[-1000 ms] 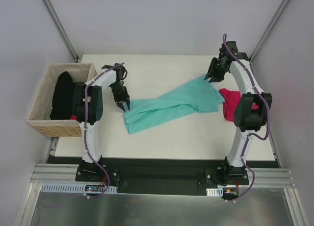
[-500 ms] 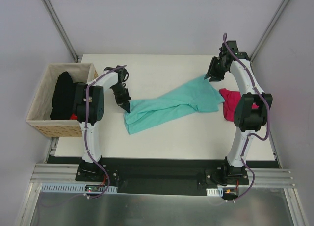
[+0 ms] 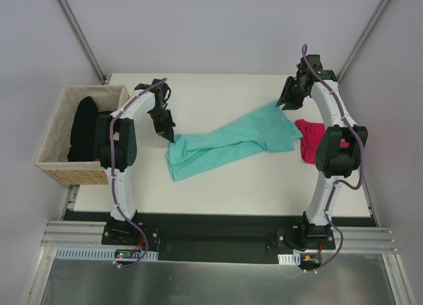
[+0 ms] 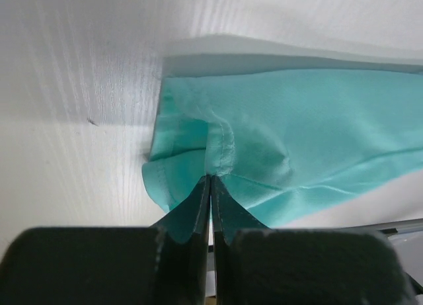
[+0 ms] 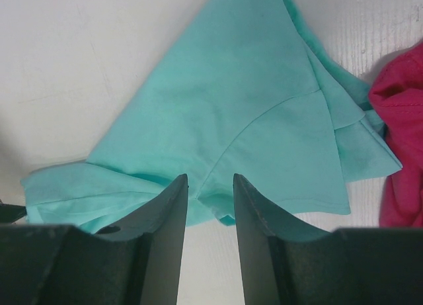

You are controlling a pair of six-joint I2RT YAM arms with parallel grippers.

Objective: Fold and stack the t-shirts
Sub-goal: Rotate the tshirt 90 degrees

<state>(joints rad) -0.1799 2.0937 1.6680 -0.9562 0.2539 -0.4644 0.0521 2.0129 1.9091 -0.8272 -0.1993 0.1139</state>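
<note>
Left wrist: closed fingers [image 4: 193, 216] on teal t-shirt [image 4: 297, 139] hem.

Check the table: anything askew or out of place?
The teal t-shirt lies twisted and bunched diagonally across the table, its hem pinched in the left gripper. The magenta t-shirt sits crumpled at the right edge.

The white table [image 3: 218, 93] before me bears two shirts; the teal-green t-shirt [image 3: 231, 143] lies rumpled aslant across its middle; the magenta-pink t-shirt [image 3: 307, 143] sits bunched just beside it, near my right.
</note>
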